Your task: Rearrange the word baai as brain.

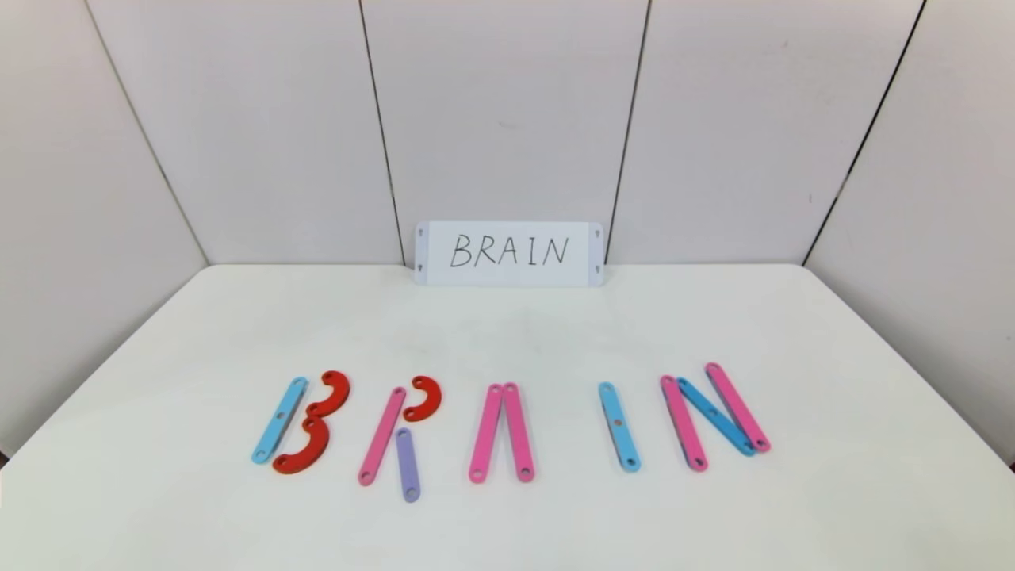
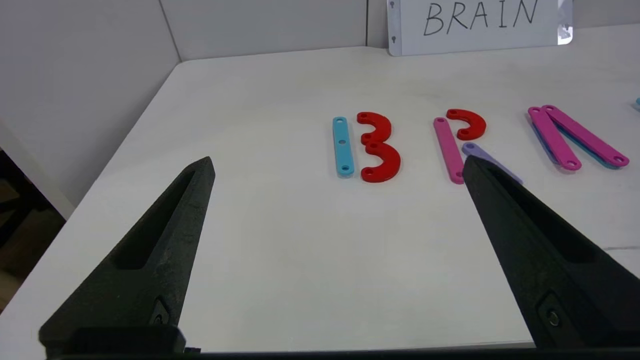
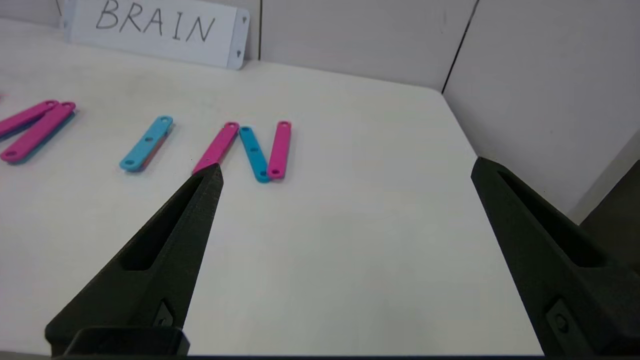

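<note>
On the white table [image 1: 507,333] flat holed pieces spell five letters. B is a blue bar [image 1: 279,420] with two red curves [image 1: 313,434]. R is a pink bar [image 1: 381,436], a red curve [image 1: 423,398] and a short purple bar [image 1: 407,464]. A is two pink bars [image 1: 501,432]. I is a blue bar [image 1: 619,427]. N is two pink bars with a blue diagonal [image 1: 714,416]. My left gripper [image 2: 337,167] is open and empty, near the table's front edge, short of B and R. My right gripper [image 3: 345,167] is open and empty, short of N [image 3: 255,150]. Neither gripper shows in the head view.
A white card handwritten BRAIN [image 1: 509,253] leans against the back wall. White panel walls enclose the table at the back and both sides. Bare table lies between the letters and the card, and in front of the letters.
</note>
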Controlling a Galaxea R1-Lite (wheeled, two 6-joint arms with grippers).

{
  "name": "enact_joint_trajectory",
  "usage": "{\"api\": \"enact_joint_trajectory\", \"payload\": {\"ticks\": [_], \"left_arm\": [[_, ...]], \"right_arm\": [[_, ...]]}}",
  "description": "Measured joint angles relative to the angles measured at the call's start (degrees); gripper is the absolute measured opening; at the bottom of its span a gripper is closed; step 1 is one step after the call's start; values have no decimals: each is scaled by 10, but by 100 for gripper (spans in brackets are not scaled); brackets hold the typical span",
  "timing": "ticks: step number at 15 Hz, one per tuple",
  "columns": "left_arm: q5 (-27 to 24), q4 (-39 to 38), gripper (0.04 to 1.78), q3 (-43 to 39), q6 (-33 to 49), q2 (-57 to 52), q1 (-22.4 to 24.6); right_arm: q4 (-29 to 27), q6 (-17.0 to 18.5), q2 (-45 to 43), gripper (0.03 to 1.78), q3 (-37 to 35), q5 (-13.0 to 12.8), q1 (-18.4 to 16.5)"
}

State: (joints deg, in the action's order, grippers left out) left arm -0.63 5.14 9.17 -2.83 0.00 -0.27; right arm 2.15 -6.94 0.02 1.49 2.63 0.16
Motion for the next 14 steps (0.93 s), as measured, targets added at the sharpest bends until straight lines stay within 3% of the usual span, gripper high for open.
{"api": "enact_joint_trajectory", "payload": {"ticks": [3,14], "left_arm": [[-3,-59,174,-73,-46,-1,0],[-2,-50,174,-92,-21,-1,0]], "right_arm": [[-25,39,-1,174,-13,-13,0],[-25,47,-1,174,-15,-18,0]]}}
